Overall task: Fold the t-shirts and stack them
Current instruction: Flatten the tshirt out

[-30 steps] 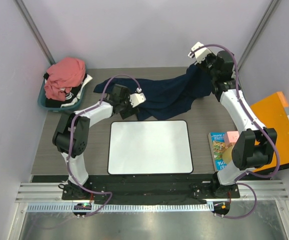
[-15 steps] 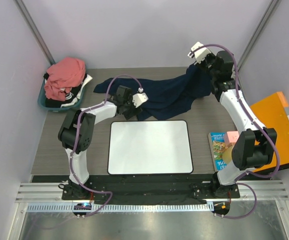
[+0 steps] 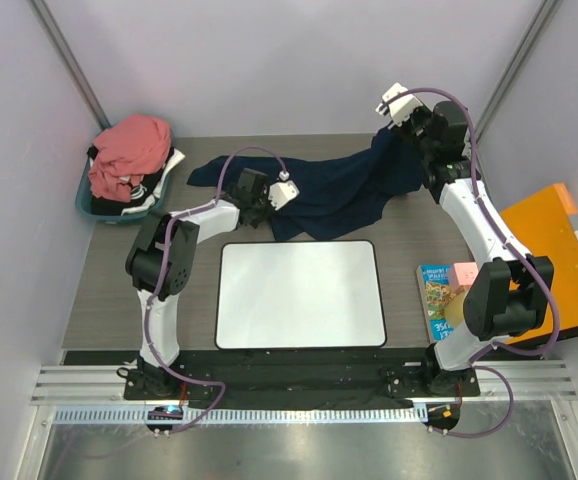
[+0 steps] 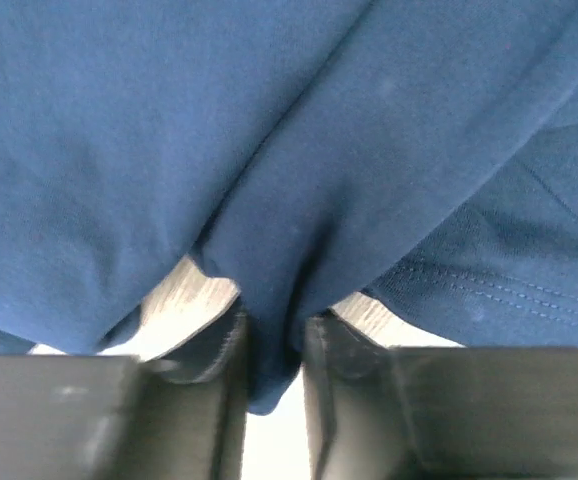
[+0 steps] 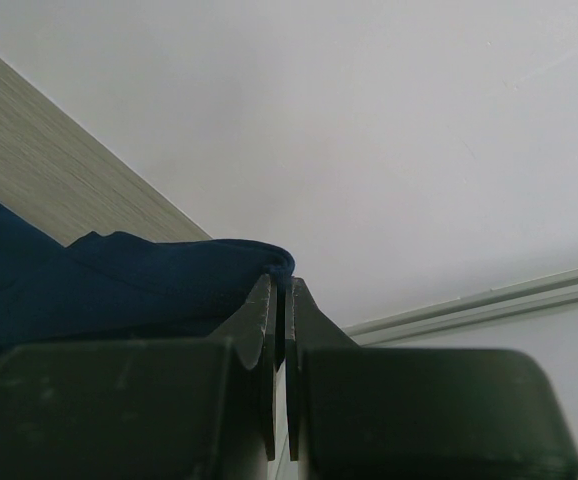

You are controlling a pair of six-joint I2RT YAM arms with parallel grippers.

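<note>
Currently the navy t-shirt [image 3: 339, 195] lies unfolded on the desk [image 3: 99, 290], just beyond the far edge of the white mat [image 3: 299, 295]. It runs from past the mat's far-left corner to past its far-right corner. Near the middle, its near hem reaches the mat's far edge.

Left end effector [image 4: 274, 335]: positioned beyond the mat's far-left corner, over the left part of the navy t-shirt. Its jaws stand narrow, pinched on a fold of the navy cloth. In the wrist view the fold hangs down between the two fingers [image 4: 219, 350], and pale desk surface shows under the cloth on either side of the fold.

Right end effector [image 5: 281, 295]: positioned beyond the mat's far-right corner, raised above the desk. Its jaws are all but together, clamped on an edge of the same navy t-shirt. The cloth rises from the desk up to the tips and bunches there.

Salmon-pink t-shirt [image 3: 129, 150]: crumpled on top of other garments in a teal basket [image 3: 84, 200], far left of the mat and well apart from it. Neither end effector touches it.

Other items: a colourful booklet [image 3: 437, 300] lies near the mat's right edge. An orange panel [image 3: 554, 250] sits farther right of the mat.
</note>
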